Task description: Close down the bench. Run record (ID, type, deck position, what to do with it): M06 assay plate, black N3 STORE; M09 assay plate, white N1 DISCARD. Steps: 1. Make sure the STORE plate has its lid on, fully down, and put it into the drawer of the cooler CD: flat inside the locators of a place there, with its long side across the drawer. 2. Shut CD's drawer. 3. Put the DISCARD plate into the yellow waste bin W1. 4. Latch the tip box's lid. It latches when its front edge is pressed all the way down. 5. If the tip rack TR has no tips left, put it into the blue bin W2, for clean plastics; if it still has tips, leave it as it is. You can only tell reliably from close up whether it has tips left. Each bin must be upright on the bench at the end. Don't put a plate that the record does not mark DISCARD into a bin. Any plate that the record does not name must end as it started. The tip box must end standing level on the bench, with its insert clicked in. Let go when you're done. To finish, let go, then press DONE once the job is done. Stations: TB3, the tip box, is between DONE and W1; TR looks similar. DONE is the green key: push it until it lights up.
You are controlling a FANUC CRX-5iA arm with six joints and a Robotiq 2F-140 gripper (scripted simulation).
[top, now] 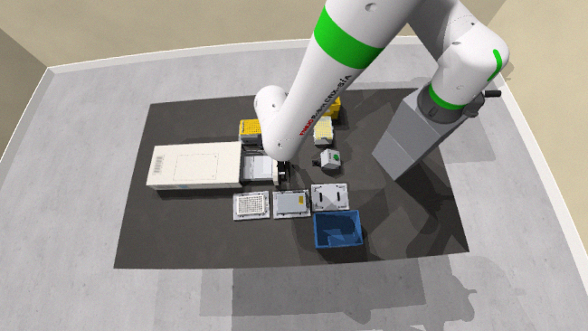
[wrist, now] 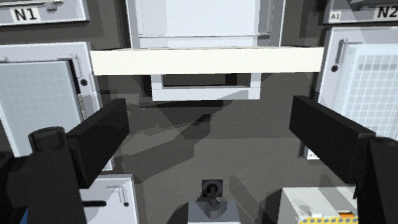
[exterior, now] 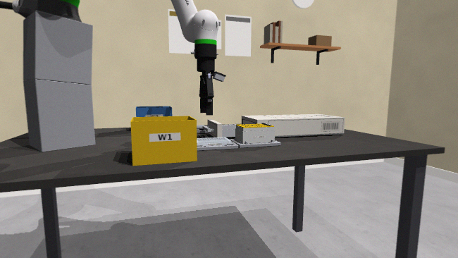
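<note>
The cooler CD (top: 194, 165) has its drawer (top: 259, 168) pulled out, with a light lidded plate lying in it, which also shows in the wrist view (wrist: 197, 17). My gripper (top: 284, 177) (exterior: 206, 110) is open and empty. It hangs well above the bench, just in front of the drawer's cream front panel (wrist: 207, 60) and handle (wrist: 205, 92). The white plate (top: 251, 204) sits in its nest. The yellow bin W1 (exterior: 163, 139) and blue bin W2 (top: 337, 229) stand upright. The tip box TB3 (top: 323, 130), the tip rack TR (top: 250, 129) and the DONE key (top: 330, 159) are on the bench.
A lidded grey plate (top: 291, 203) sits beside an empty nest (top: 330, 196); it is left of my fingers in the wrist view (wrist: 37, 100). Another white plate (wrist: 372, 95) lies to their right. The grey robot base (top: 407, 136) stands at the back right.
</note>
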